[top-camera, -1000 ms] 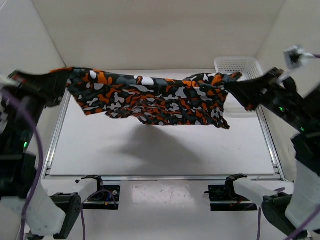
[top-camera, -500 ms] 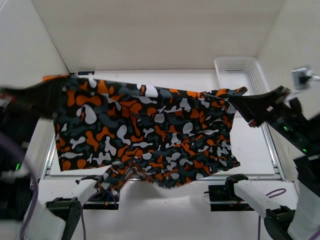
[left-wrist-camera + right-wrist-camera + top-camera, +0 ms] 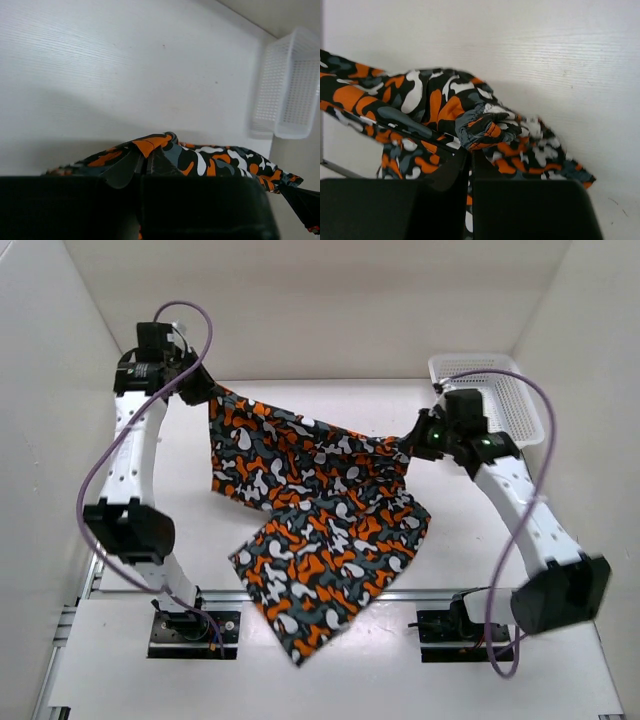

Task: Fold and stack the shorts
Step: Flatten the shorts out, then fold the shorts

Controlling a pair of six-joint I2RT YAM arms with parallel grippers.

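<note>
White walls [image 3: 300,300] close the room in at the back and on both sides. The table [image 3: 450,550] is white and matt, with a faint wood-like grain in the wrist views, and a metal rail [image 3: 450,593] runs along its near edge.

The shorts [image 3: 320,510] hang spread between the two arms over the middle of the table. Their top edge sags from the far left down to the right. In the top view the loose lower end crosses the rail and ends between the arm bases. Whether it touches the table I cannot tell.

The basket [image 3: 500,390] sits in the far right corner, just beyond the right arm's wrist.

The left gripper [image 3: 203,390] is clenched on the shorts' upper left corner, fabric bunched at its fingertips in the wrist view. The right gripper [image 3: 412,443] is clenched on the opposite corner, where a wad of cloth bulges above its closed fingers.
</note>
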